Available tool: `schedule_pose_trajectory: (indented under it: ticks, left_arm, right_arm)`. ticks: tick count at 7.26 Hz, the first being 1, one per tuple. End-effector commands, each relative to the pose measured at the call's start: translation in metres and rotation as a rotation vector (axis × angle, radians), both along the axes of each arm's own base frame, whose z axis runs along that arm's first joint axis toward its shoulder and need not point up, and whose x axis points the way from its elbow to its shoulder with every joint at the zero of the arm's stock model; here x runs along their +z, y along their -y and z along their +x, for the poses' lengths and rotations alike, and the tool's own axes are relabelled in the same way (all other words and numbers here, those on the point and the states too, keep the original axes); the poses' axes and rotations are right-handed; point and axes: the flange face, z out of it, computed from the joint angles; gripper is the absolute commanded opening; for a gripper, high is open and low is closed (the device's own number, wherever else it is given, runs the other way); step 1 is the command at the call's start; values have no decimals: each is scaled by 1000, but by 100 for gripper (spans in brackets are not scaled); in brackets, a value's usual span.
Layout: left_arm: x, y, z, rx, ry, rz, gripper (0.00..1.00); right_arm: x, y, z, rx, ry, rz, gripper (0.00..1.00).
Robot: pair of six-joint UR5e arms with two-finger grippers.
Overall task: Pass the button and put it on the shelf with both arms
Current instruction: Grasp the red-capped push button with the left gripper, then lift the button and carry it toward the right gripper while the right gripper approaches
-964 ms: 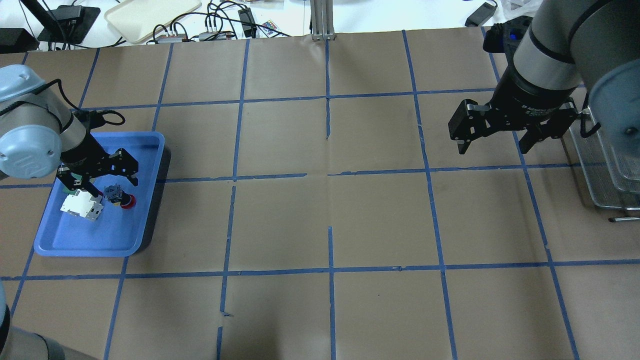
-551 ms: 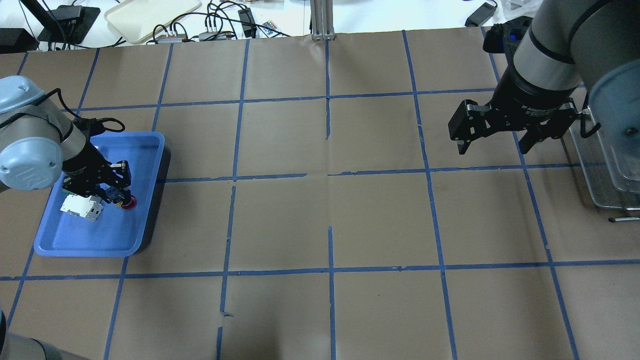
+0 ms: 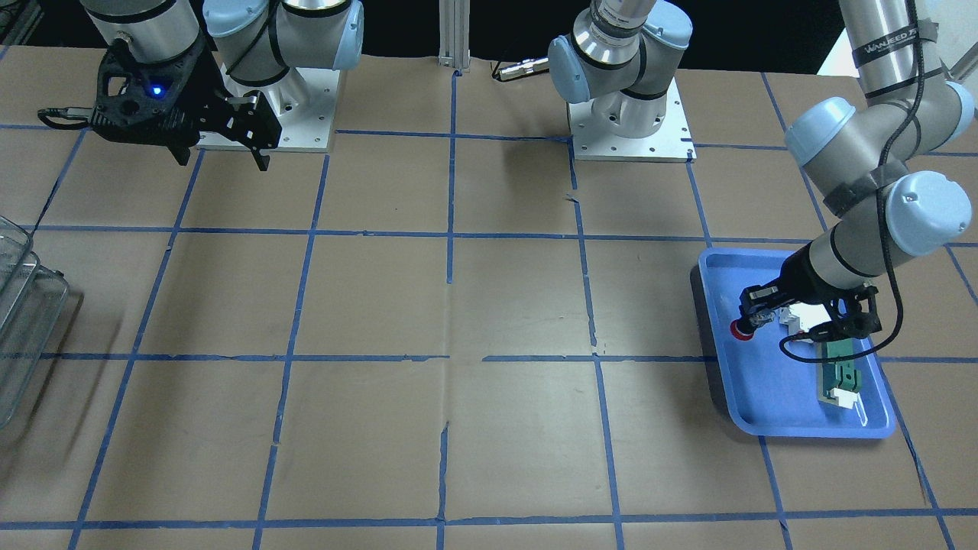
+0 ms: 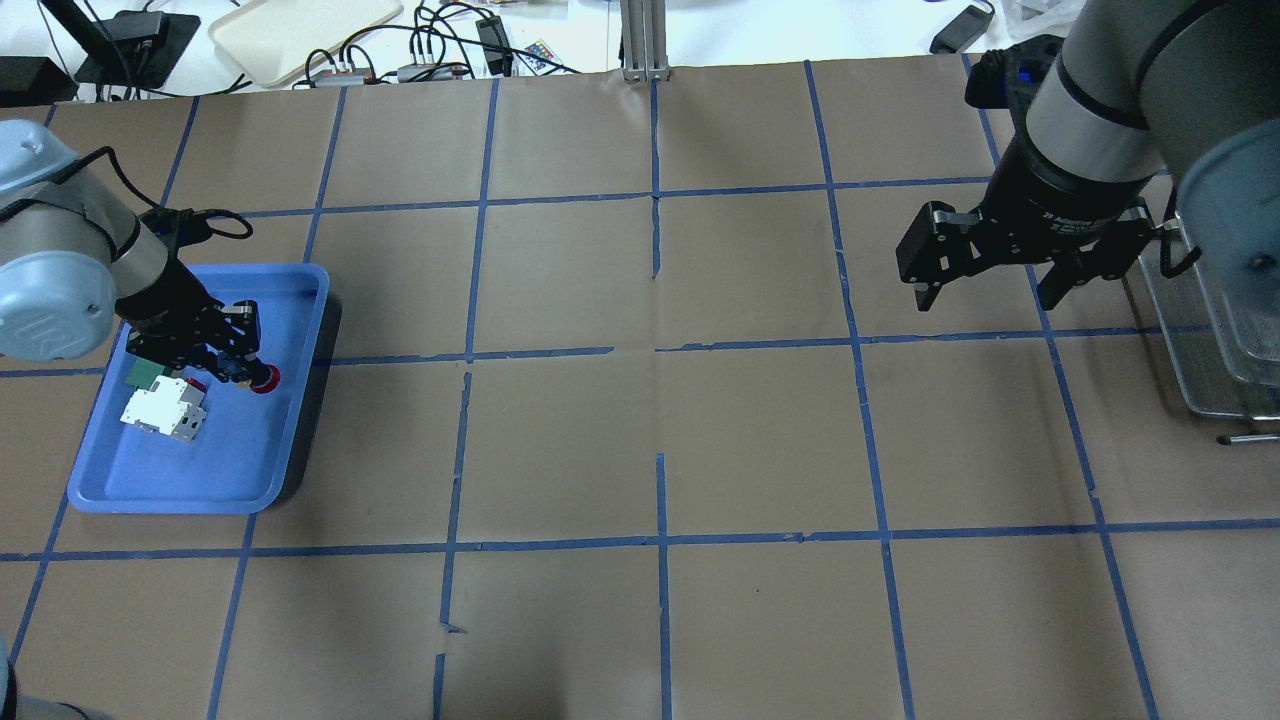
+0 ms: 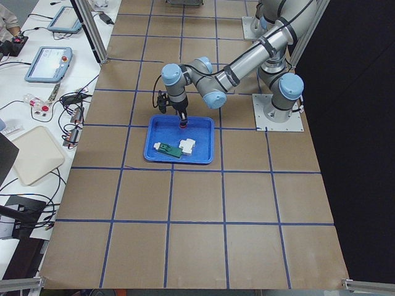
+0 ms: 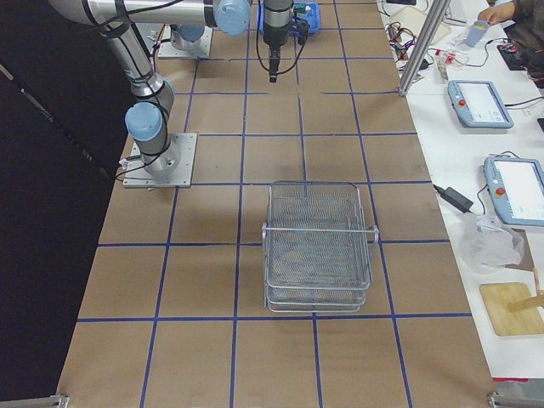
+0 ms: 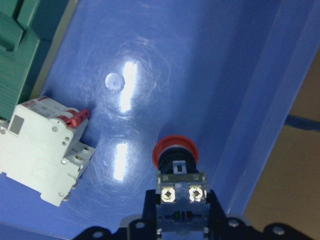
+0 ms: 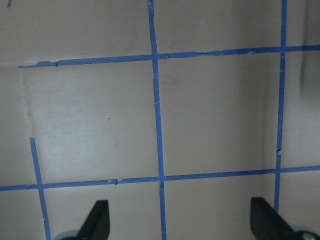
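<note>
The button (image 4: 265, 378), with a red cap and a grey-black body, is held sideways in my left gripper (image 4: 232, 366), which is shut on its body. It is held above the floor of the blue tray (image 4: 180, 500), near the wall that faces the table's middle. The left wrist view shows the red cap (image 7: 175, 154) pointing away from the shut fingers. It also shows in the front view (image 3: 739, 329). My right gripper (image 4: 990, 285) is open and empty, hovering above the paper-covered table beside the wire shelf (image 4: 1200, 340). The shelf stands at the table's right end (image 6: 319, 246).
In the tray a white blocky part with red bits (image 4: 165, 412) and a flat green part (image 4: 145, 372) lie close to my left gripper. The table is brown paper with a blue tape grid. Cables and a beige tray (image 4: 300, 30) lie beyond the far edge.
My left gripper was open around the button, then shut on it and shifted a little toward the tray's far side with it. My right arm has not moved.
</note>
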Motion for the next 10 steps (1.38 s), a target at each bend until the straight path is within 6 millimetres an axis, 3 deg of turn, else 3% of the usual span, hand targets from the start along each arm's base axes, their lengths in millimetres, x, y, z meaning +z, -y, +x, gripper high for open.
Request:
schedule_pose_trajectory:
  ticks: [1,3,5,6,7,8,9,10]
  left_arm:
    - [44,11,-78,139,-98,12,0]
    - [63,2,-188,446,-194,68,0]
    - [87,-21,-304,591,-369,181,0]
    - [111,-29,-343,645,-516,234,0]
    - [128,-33,-370,760,-577,319,0]
    - [130,-28,-380,837,-559,354,0]
    - [120,-21,-382,867,-543,385,0]
    - [126,-17,-383,957,-537,410,0]
  right_arm:
    - [0,1,2,-19,14,-4,100]
    - [8,1,7,-208,64,-8,100]
    - [10,7,17,-458,243,27,100]
    - [13,16,-2,-587,369,52,100]
    - [15,26,-34,-728,537,91,100]
    - [14,27,-61,-823,613,142,100]
    - [12,29,-77,-867,637,154,100]
    - [8,25,-85,-923,644,206,100]
